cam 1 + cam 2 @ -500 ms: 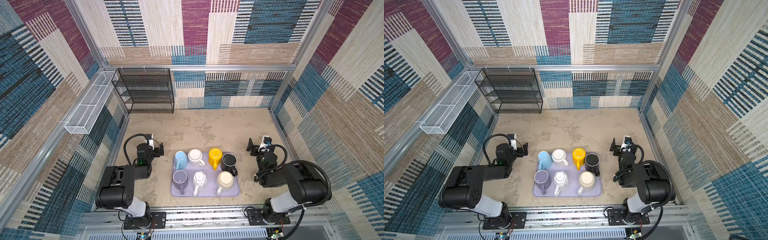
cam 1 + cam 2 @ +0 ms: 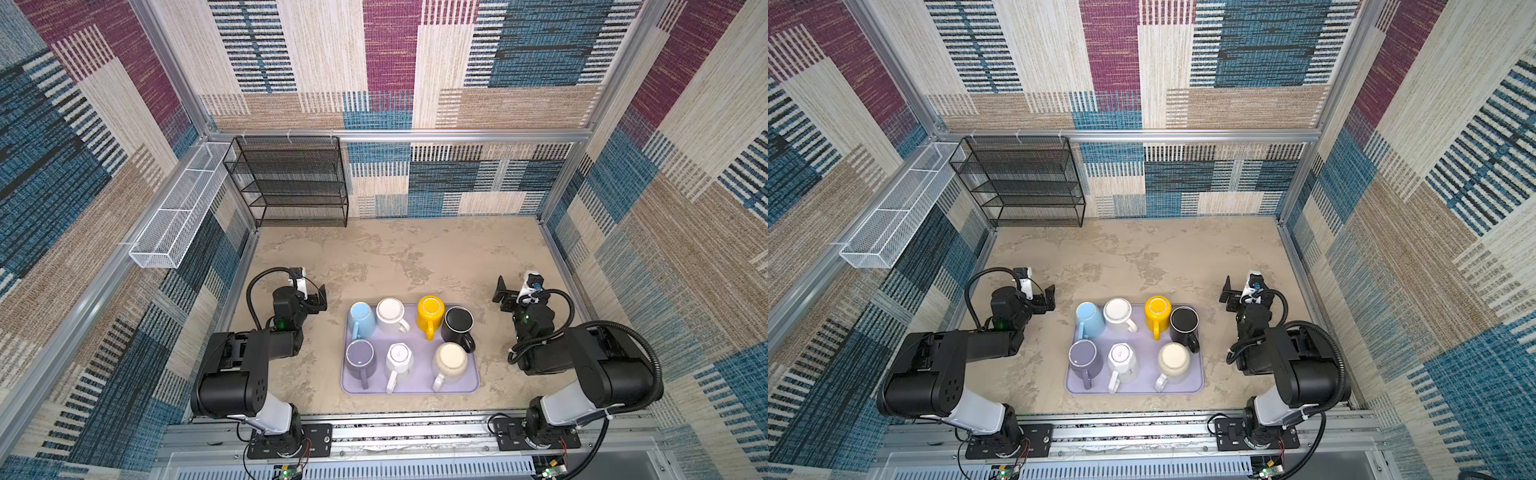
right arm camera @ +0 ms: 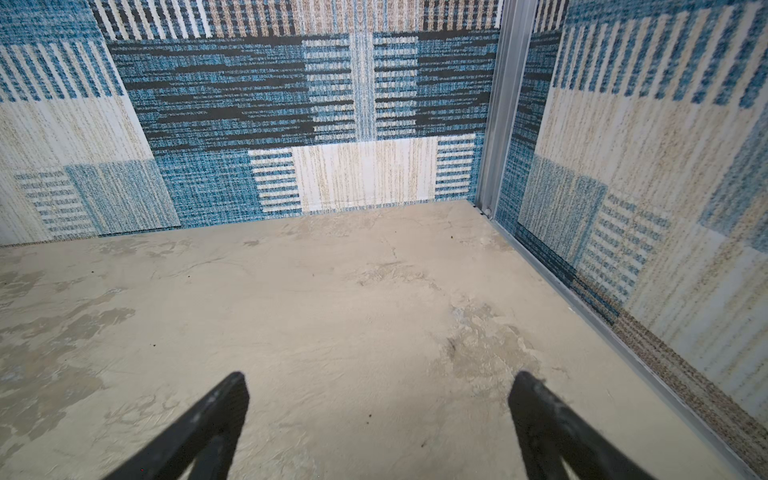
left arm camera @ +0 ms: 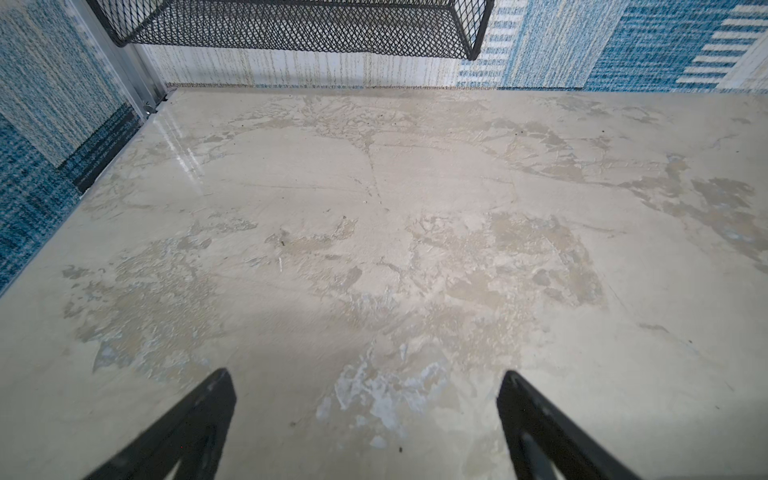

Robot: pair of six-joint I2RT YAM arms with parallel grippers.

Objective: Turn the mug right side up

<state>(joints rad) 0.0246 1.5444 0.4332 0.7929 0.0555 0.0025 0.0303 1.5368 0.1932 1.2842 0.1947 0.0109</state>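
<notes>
Several mugs stand on a lavender tray [image 2: 415,385] [image 2: 1142,386] at the front middle of the table. The back row holds a light blue mug [image 2: 362,318], a white mug [image 2: 390,313], a yellow mug [image 2: 430,309] and a black mug [image 2: 457,324]. The front row holds a purple mug [image 2: 360,357], a faceted white mug [image 2: 399,359] and a cream mug [image 2: 449,359]. Most show a flat base upward. My left gripper [image 2: 318,297] [image 4: 368,374] hangs open left of the tray, holding nothing. My right gripper [image 2: 503,293] [image 3: 380,376] is open right of the tray, also holding nothing.
A black wire rack [image 2: 291,183] [image 4: 291,25] hangs on the back wall at the left. A white wire basket [image 2: 178,208] hangs on the left wall. Patterned walls close in the table on three sides. Both wrist views show bare tabletop and walls, and the left one also the bottom of the black rack.
</notes>
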